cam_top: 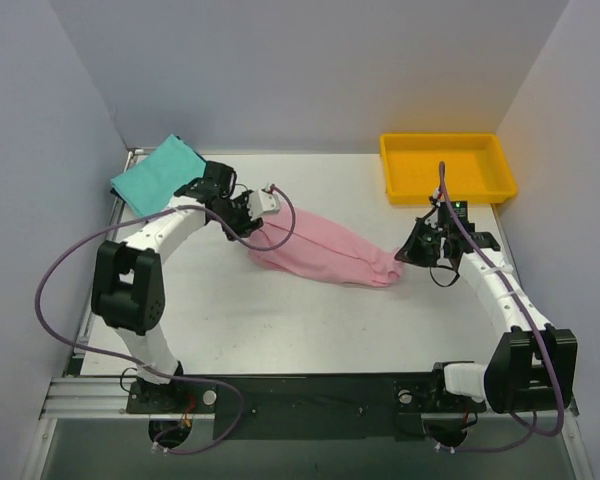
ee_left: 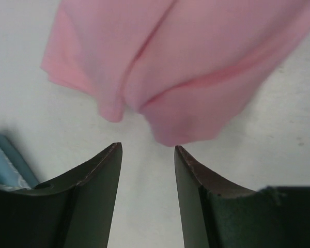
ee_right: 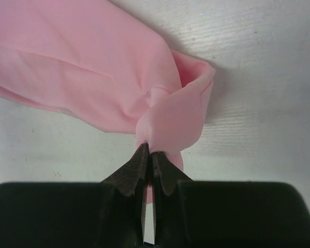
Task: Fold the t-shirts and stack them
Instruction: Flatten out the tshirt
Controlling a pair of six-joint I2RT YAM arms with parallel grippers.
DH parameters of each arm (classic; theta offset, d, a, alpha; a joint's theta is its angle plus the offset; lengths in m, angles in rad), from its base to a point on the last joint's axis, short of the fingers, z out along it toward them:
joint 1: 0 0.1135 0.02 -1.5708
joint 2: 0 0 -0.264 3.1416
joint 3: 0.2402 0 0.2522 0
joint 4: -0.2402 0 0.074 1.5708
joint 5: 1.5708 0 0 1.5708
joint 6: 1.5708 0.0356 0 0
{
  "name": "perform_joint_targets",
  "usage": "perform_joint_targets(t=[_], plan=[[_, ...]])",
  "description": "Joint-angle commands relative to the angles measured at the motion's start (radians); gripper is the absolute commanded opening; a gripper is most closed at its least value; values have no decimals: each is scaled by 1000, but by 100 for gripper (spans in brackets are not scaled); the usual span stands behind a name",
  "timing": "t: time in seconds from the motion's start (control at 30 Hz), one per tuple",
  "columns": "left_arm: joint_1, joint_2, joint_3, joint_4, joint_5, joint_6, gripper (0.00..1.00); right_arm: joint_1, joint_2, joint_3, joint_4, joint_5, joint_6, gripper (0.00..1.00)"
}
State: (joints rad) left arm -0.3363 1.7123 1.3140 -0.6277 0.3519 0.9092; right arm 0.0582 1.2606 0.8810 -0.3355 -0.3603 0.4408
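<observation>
1. The pink t-shirt (cam_top: 325, 255) lies bunched in a long roll mid-table (cam_top: 280, 330). Its length runs left to right, between the two arms.
2. The right gripper (ee_right: 149, 150) is clamped on the shirt's right end, with cloth pinched between its closed jaws.
3. The left gripper (ee_left: 147, 147) hovers at the shirt's left end, jaws apart and empty. The cloth edge lies just ahead of its fingertips.
4. A teal t-shirt (cam_top: 155, 175) lies at the far left corner and a yellow tray (cam_top: 447, 195) at the far right. Neither seems in the way.

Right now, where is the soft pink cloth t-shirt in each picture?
Top view: light pink cloth t-shirt, centre of picture.
Left wrist: top, just beyond the open left gripper.
Right wrist: upper left, corner pinched by the shut right gripper.
Shared landmark: white table.
</observation>
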Motion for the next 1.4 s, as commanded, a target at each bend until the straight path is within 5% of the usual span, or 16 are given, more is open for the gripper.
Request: perform_joint_targets(t=[0.0,0.23,0.67,0.8,0.93,1.17,1.37], plan=[[103,137,189,86,165,163,55,-8,31,22,36,-66,-50,0],[111,274,246,-115,259,566,56,-15,106,65,38,-85,-66,0],[91,360,234,39,230,548,59,-17,143,99,38,-100,-65,0],[77,369,217,108,203,510,50,-18,132,107,35,-98,-70,0],[75,368,220,187,184,438,2,-18,122,111,29,-100,-77,0],[98,288,244,296,110,264,0,-50,51,180,-10,-95,-80,0],[111,149,379,152,76,98,0,-92,-22,376,-80,-101,-89,0]])
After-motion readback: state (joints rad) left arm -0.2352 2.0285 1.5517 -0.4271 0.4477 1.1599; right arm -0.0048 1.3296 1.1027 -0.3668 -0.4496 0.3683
